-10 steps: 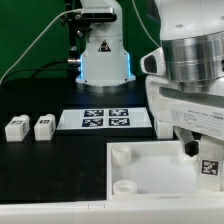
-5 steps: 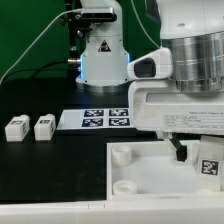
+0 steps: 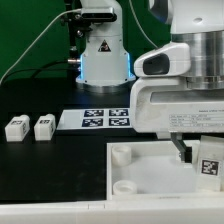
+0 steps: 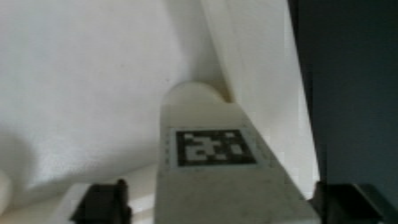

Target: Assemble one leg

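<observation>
One leg (image 3: 211, 158), a white block with a black-and-white tag, stands on the large white tray-like piece (image 3: 150, 172) at the exterior view's right edge. My gripper (image 3: 198, 157) hangs over it. In the wrist view the leg (image 4: 217, 150) lies between my two dark fingers (image 4: 103, 202) with a gap on each side, so the gripper (image 4: 222, 208) is open around it. Two more legs (image 3: 16, 127) (image 3: 43, 127) lie on the black table at the exterior view's left.
The marker board (image 3: 106, 119) lies behind the tray. Round corner sockets (image 3: 120, 153) (image 3: 125, 187) sit on the tray's left side. The arm's base (image 3: 104, 55) and cables stand at the back.
The arm's white wrist housing has turned in place. The tagged leg at the right edge still shows in the same place.
</observation>
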Motion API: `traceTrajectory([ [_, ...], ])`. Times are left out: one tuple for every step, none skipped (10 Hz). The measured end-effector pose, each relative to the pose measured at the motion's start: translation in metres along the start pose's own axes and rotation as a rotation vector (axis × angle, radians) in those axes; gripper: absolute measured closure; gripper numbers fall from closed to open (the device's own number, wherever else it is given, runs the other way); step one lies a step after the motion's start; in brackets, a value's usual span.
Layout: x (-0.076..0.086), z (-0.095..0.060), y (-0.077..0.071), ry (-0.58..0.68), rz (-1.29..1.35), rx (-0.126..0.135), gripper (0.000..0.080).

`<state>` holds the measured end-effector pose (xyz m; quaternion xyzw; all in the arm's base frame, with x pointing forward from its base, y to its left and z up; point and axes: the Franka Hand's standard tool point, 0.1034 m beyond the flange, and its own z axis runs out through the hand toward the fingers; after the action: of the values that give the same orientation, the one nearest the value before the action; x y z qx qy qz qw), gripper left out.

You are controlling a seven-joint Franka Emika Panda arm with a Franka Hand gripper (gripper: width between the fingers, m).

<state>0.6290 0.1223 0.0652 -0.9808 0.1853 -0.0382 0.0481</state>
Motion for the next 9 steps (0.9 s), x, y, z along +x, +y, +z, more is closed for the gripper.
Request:
traceTrajectory([
  [-0.0002, 0.0001, -0.0001, 0.0, 0.091, 0.0, 0.0423],
  [0.0004, 0.0001, 0.0013, 0.0, 0.204, -0.001, 0.0506],
  [0.0007, 0.0001, 0.0019, 0.0, 0.312, 0.0, 0.0506],
  [0.0009, 0.0001, 0.0021, -0.002, 0.414, 0.003, 0.0506],
  [0.0013, -0.0002, 0.0021, -0.003, 0.548, 0.006, 0.0506],
  [0.002, -0.0011, 0.0008, -0.004, 0.704, 0.01, 0.0506],
  [0.0025, -0.0006, 0.0006, -0.007, 0.856, 0.015, 0.0506],
  [0.0026, 0.0015, 0.0008, -0.015, 1.001, 0.019, 0.0506],
  [0.0015, 0.0022, -0.0011, -0.023, 1.152, 0.023, 0.0506],
])
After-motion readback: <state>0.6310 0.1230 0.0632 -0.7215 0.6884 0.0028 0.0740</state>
